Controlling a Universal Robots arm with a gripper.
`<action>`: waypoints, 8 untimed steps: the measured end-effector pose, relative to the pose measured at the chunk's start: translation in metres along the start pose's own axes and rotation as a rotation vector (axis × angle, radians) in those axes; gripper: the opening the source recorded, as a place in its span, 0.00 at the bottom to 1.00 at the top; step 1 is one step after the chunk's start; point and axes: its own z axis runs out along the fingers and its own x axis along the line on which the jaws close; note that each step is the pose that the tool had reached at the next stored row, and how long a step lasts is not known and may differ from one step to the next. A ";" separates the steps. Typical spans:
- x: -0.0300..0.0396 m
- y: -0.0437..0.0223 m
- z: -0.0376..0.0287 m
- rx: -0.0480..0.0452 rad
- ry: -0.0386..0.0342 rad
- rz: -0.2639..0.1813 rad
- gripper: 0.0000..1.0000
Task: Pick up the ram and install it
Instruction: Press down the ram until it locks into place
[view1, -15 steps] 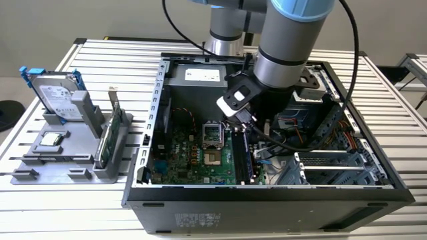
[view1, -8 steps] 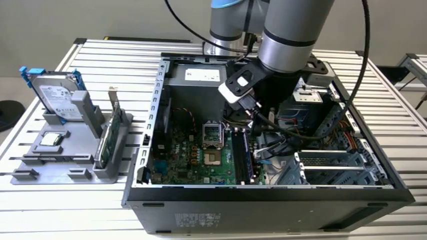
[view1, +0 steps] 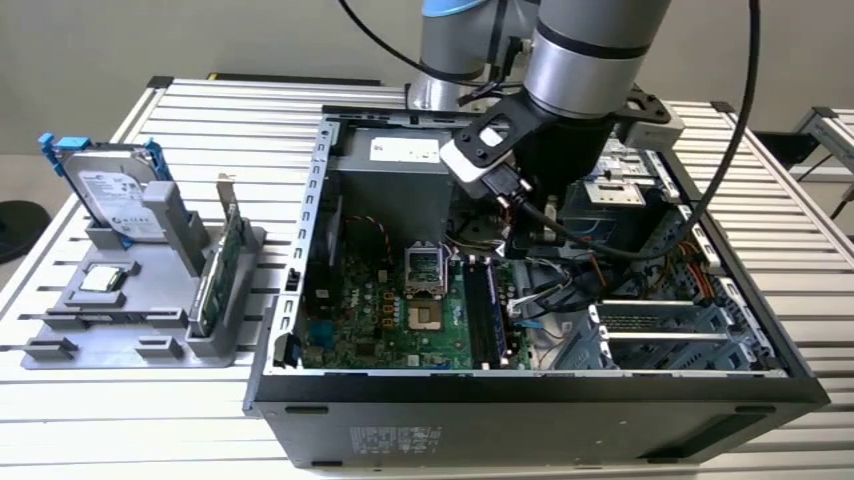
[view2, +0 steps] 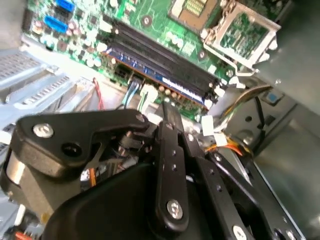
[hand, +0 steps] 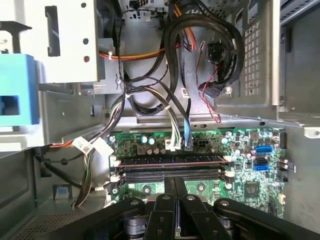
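The ram (view1: 482, 303) is a long blue stick standing on edge in one of the motherboard's memory slots inside the open computer case (view1: 300, 300). It also shows in both wrist views, ram (view2: 167, 81) and ram (hand: 172, 161), standing on edge along its slot between the end clips. My gripper (view1: 534, 232) hangs inside the case above the far end of those slots, apart from the stick. In the wrist views the black fingers (hand: 165, 215) sit close together with nothing between them, so my gripper (hand: 176, 200) is shut and empty, as is my gripper (view2: 167, 110).
On the exterior view's left a grey holder (view1: 127, 335) carries a silver hard drive (view1: 114, 190), a green card (view1: 220, 265) and a small chip (view1: 107, 280). Cable bundles (hand: 175, 60) and a metal drive cage (view1: 667, 335) crowd the case beside the motherboard (view1: 387, 310).
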 end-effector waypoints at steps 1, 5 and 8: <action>0.0000 0.0000 0.0000 0.0000 0.0003 0.000 0.00; 0.0000 0.0000 -0.0001 0.0000 0.0003 0.000 0.00; 0.0000 0.0000 -0.0001 0.0000 0.0002 0.000 0.00</action>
